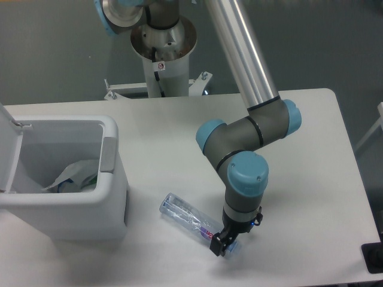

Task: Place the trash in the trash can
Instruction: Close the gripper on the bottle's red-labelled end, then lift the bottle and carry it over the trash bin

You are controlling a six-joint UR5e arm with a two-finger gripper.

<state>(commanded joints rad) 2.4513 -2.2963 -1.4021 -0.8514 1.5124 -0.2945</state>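
Observation:
The crushed clear plastic bottle (190, 219) with a purple-red label lies on the white table (311, 149), slanting from upper left to lower right. My gripper (222, 245) is down at the bottle's lower right end, its dark fingers around that end; whether they press it I cannot tell. The white trash can (114, 179) stands at the left with its lid (9, 143) swung open and a grey tab (108, 154) on its rim. The crinkled clear packet (75, 178) with a green mark lies inside the can.
The arm's base column (163, 66) stands behind the table's far edge. A dark object (374, 257) sits at the table's right front corner.

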